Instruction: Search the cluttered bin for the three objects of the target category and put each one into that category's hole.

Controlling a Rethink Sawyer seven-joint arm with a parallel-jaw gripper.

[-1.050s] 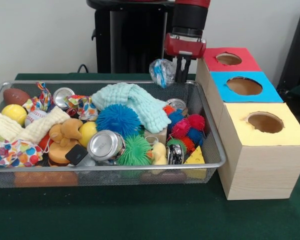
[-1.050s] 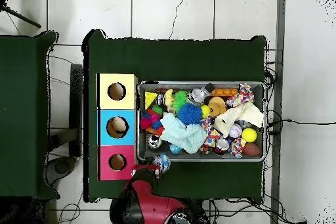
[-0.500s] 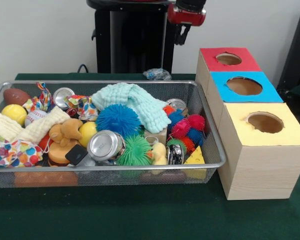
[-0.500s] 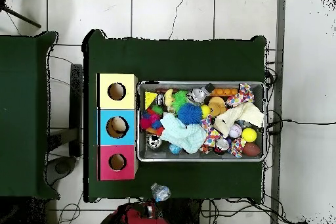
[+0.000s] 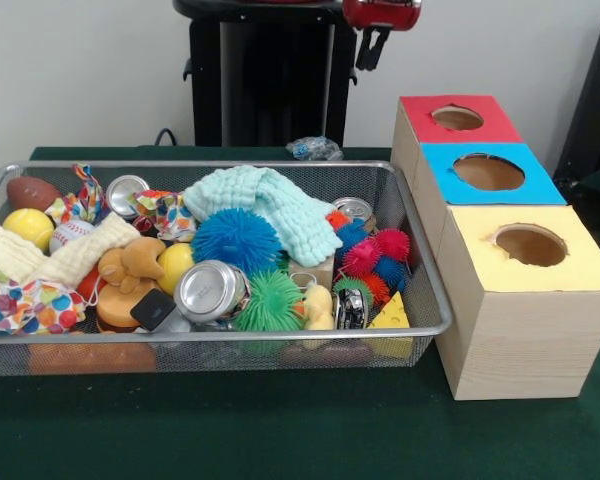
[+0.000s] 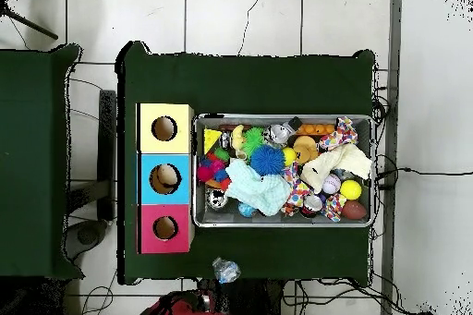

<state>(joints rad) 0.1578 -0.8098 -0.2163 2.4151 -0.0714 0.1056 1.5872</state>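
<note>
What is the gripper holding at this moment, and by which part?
Nothing. The gripper is raised with nothing between its fingers; the crumpled plastic item lies on the table behind the bin.

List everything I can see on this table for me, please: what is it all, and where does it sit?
Wire bin: one, silver, on the green table.
Boxes with holes: three in a row beside the bin; red box, blue box, yellow box.
Spiky balls: blue one mid-bin, green one in front of it, a pink, blue and red cluster at the box end.
Cans: silver; one at the front, one at the back, one by the cluster.
Cloths: mint at the back, cream at the far end from the boxes.
Yellow ball, brown football, baseball: that same end.
Crumpled clear wrapper: behind the bin, outside it.
Gripper: red and black, raised above the table; jaws unclear.
</note>
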